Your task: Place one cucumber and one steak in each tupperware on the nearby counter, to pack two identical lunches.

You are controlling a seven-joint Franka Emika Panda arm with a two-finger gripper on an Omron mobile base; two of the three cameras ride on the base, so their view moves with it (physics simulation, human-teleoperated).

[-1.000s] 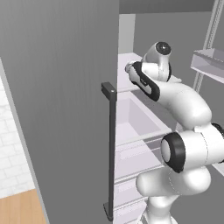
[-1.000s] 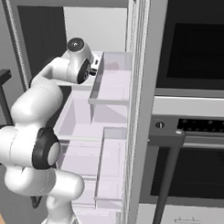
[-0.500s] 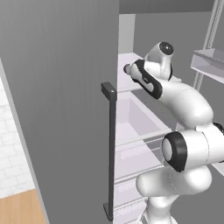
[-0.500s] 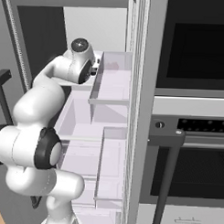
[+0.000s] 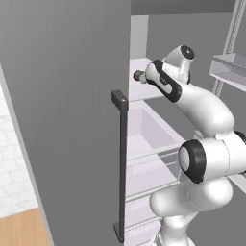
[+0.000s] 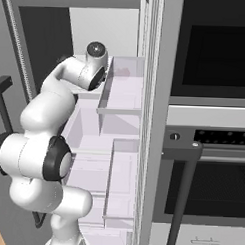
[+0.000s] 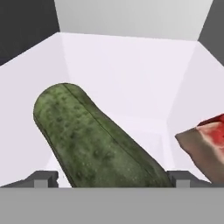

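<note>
Between my gripper's released tips lies the cucumber, long axis running toward 11 o'clock.

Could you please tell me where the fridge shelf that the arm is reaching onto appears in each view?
Left base view: the shelf is upper middle, just right of the door edge.
Right base view: upper middle, a pale tray beside the arm's hand.
Hand view: the white floor beneath the cucumber.
Shared landmark: the gripper reaching onto it.
</note>
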